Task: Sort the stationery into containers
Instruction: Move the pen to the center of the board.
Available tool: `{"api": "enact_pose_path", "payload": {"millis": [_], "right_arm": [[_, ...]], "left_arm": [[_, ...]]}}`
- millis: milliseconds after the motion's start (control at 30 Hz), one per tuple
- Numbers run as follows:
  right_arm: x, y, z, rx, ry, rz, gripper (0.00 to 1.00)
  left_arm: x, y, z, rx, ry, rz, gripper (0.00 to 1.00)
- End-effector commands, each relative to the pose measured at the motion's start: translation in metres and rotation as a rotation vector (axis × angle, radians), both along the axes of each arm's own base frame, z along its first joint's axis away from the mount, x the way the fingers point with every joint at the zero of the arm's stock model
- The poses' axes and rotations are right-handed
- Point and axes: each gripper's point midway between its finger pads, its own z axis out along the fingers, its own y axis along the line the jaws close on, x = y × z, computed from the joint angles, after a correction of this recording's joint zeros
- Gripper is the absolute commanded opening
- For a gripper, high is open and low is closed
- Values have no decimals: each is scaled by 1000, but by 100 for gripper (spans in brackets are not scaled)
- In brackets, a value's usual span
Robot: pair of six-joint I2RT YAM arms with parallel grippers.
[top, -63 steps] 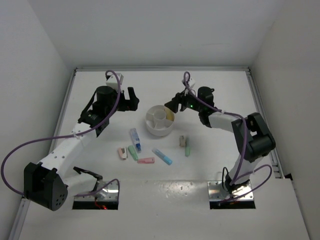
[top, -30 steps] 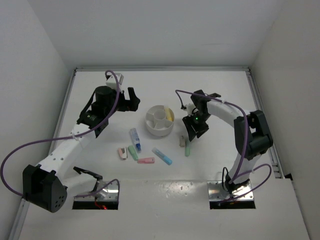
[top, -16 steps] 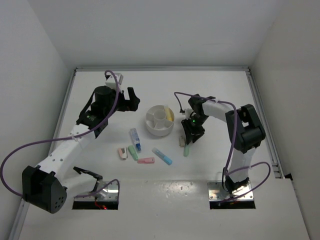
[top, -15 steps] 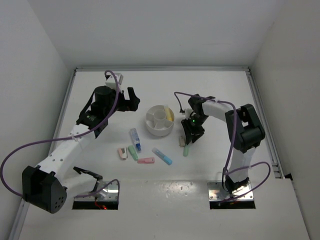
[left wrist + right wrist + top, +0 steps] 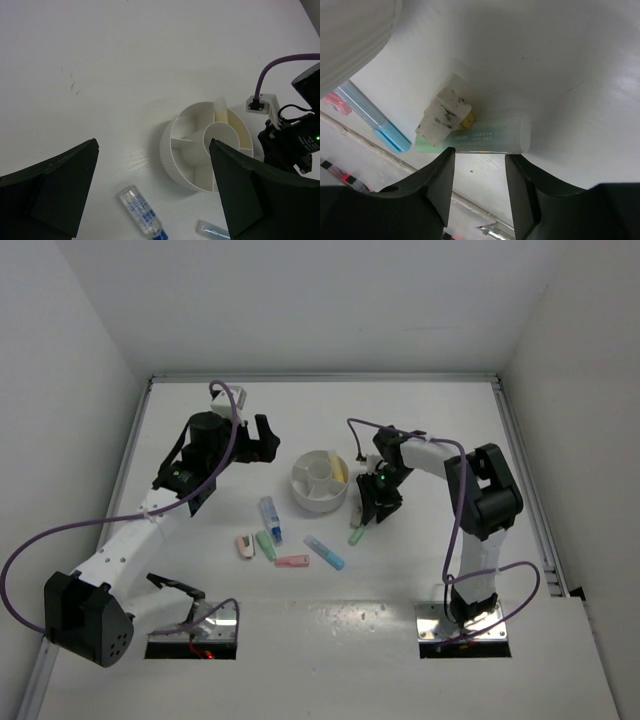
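The round white tub (image 5: 319, 481) with a centre cup and dividers holds a yellow piece (image 5: 341, 468) in one compartment. My right gripper (image 5: 368, 510) is open and low on the table just right of the tub. In the right wrist view the gripper (image 5: 480, 162) has its fingertips just short of a green piece (image 5: 487, 136), with a scuffed beige piece (image 5: 444, 118) lying against it. My left gripper (image 5: 262, 440) is open and empty, up left of the tub; its view shows the tub (image 5: 172, 150) and a white-blue piece (image 5: 140, 210).
On the table in front of the tub lie a white-blue piece (image 5: 270, 519), a pink-white piece (image 5: 245, 545), a green piece (image 5: 266, 544), a pink piece (image 5: 292, 561) and a blue piece (image 5: 325, 553). White walls enclose the table on three sides.
My right gripper has come off the tub and dropped to the green and beige pieces beside it. The green piece has slid left and turned. The left arm has not moved.
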Motion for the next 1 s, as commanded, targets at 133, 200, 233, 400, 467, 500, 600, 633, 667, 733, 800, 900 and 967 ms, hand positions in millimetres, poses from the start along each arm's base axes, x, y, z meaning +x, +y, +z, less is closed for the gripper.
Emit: {"api": "enact_pose_path", "payload": {"millis": [133, 200, 233, 400, 467, 500, 600, 633, 667, 733, 800, 900, 967], "right_arm": [[22, -4, -18, -62, -56, -76, 47], [31, -5, -21, -83, -89, -104, 47], [32, -8, -23, -84, -85, -131, 47], [49, 0, -16, -8, -140, -169, 51], [57, -4, -17, 5, -142, -192, 51], [58, -1, -13, 23, -146, -190, 52], [60, -3, -1, 70, -155, -220, 52], [65, -4, 10, 90, -181, -229, 52], [66, -2, 16, 118, -183, -233, 52], [66, -1, 28, 153, -190, -247, 52], [65, 2, 34, 192, -178, -265, 51], [64, 9, 38, 233, -166, -264, 51], [64, 9, 41, 258, -157, -267, 51]], "left_arm": [[0, -2, 27, -20, -68, -7, 100], [1, -1, 27, -17, -69, 1, 100], [1, -1, 27, -17, -69, 2, 100], [1, -1, 27, -17, -69, 2, 100], [1, -1, 27, -17, -69, 2, 100], [1, -1, 27, -17, -69, 2, 100], [1, -1, 27, -17, -69, 2, 100], [1, -1, 27, -17, -69, 2, 100], [1, -1, 27, -17, -69, 2, 100], [0, -2, 27, -20, -68, -7, 100], [0, -2, 27, -20, -68, -7, 100], [0, -2, 27, -20, -68, -7, 100], [0, -2, 27, -20, -68, -7, 100]]}}
